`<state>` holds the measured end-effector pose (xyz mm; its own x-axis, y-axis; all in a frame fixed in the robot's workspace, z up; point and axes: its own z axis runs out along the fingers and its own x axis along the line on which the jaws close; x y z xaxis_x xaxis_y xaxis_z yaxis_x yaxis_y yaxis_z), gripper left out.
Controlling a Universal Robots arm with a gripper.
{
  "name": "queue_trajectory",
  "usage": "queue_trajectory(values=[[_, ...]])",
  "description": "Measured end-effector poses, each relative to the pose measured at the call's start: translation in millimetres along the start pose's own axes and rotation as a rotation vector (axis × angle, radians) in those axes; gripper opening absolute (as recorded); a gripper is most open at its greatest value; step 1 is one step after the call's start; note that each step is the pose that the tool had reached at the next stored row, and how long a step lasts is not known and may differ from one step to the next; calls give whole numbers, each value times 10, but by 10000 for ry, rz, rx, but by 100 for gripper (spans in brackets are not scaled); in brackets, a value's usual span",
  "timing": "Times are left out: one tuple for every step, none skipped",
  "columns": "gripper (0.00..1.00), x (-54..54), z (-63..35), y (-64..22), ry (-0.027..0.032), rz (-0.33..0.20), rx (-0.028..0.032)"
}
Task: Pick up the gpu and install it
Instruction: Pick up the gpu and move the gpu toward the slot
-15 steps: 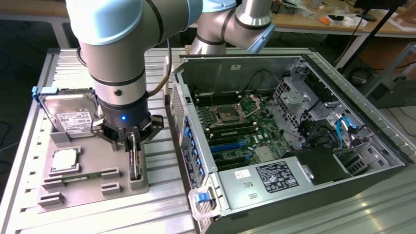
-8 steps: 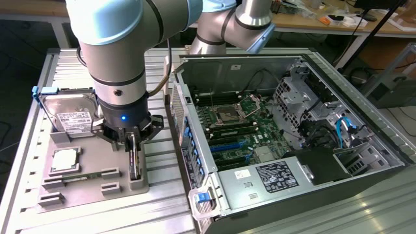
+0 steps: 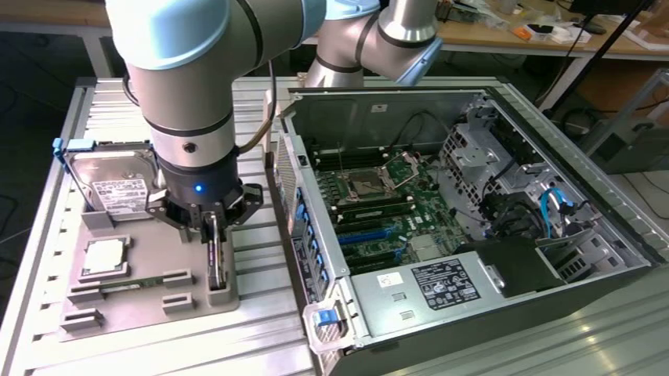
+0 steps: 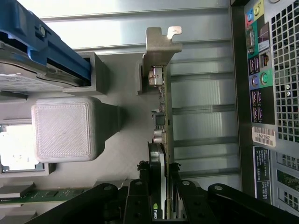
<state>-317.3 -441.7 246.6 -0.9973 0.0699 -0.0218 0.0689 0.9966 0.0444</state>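
Open computer case (image 3: 356,110) being rested on its side on a slatted metal table (image 3: 209,345), motherboard (image 3: 387,211) being exposed, blue-framed hard drive (image 3: 115,184) being held in a grey holder tray (image 3: 136,301), processor (image 3: 105,257) and memory stick (image 3: 131,283) being kept in the same tray

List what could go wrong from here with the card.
1. The gripper clasps the thin dark circuit card with a silver metal bracket at the end away from the bracket, so it may tilt on lifting.
2. The card stands slotted in the grey plastic holder tray, and a skewed pull might drag the tray.
3. The boxy silver hard drive in a blue frame sits close to the gripper.
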Motion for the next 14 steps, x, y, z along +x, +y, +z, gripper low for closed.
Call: queue_trajectory(values=[[27, 0, -7, 0, -1, 0, -1], [27, 0, -14, 1, 0, 0, 0], [27, 0, -27, 1, 1, 0, -1], [27, -1, -37, 2, 1, 0, -1], [27, -1, -44, 2, 2, 0, 0], [27, -1, -52, 2, 3, 0, 0], [27, -1, -61, 3, 4, 0, 0], [27, -1, -71, 3, 4, 0, 0], [27, -2, -82, 4, 4, 0, 0], [27, -2, -94, 4, 5, 0, 1], [27, -2, -106, 5, 6, 0, 1], [27, -2, -112, 5, 6, 0, 0], [27, -2, -118, 5, 7, 0, 0], [27, -3, -125, 6, 7, 0, -1]])
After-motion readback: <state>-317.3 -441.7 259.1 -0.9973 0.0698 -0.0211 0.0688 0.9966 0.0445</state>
